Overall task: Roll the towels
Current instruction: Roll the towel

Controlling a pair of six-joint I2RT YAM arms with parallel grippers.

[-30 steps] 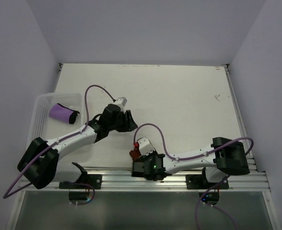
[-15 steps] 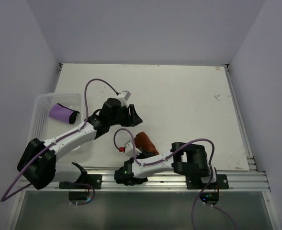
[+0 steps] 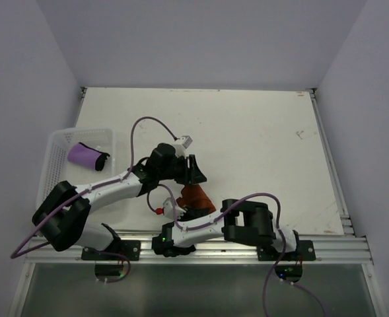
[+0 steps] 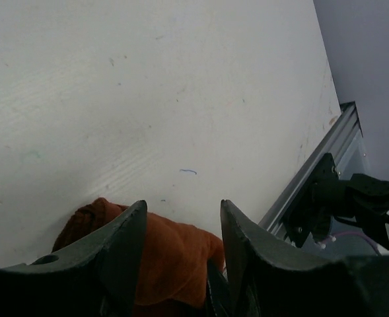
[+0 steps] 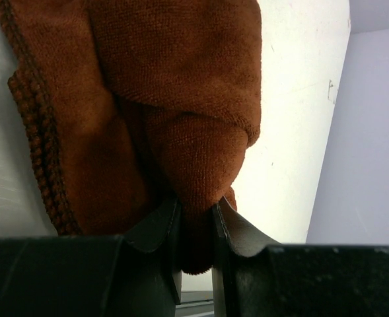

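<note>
Right claw [image 5: 195, 221]: I had it pinched shut on a fold of the orange towel [image 5: 168, 99], probably to anchor the cloth by the tabletop's [image 3: 260, 132] near edge, left of centre. Left claw [image 4: 181, 221]: poised over that towel, jaws apart and empty, seemingly placed to take its free side. Purple towel [image 3: 85, 155]: rolled, lying in the basket [image 3: 54, 142] at the left edge, apparently finished.

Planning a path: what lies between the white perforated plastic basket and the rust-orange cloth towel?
The left arm's white forearm crosses there, shown in the top view.
</note>
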